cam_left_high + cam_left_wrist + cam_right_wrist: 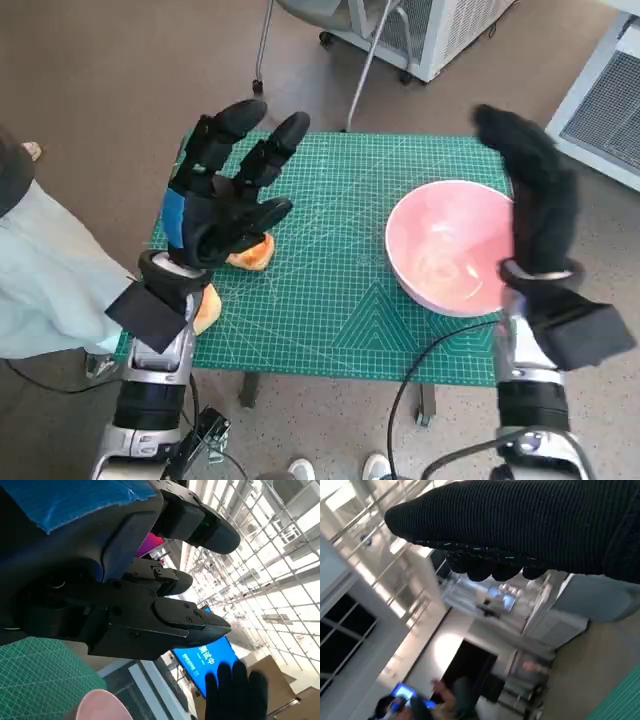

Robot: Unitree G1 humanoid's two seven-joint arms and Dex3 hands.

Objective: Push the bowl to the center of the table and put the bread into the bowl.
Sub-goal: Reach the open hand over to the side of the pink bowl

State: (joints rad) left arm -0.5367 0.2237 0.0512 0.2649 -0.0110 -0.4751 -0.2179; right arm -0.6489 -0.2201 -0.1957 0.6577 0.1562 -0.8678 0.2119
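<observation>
The pink bowl [450,247], judged rigid and slippery, is best pushed at its rim; both robot hands are released, grasping nothing.

Head view: even, soft daylight, faint shadows under the table [330,330], wide-angle bowing at the edges, raised right hand [535,200] slightly blurred. Left wrist view: glaring white glazing behind, left hand [125,605] dark and near. Right wrist view: motion-smeared, background out of focus, bright patches overexposed.
</observation>
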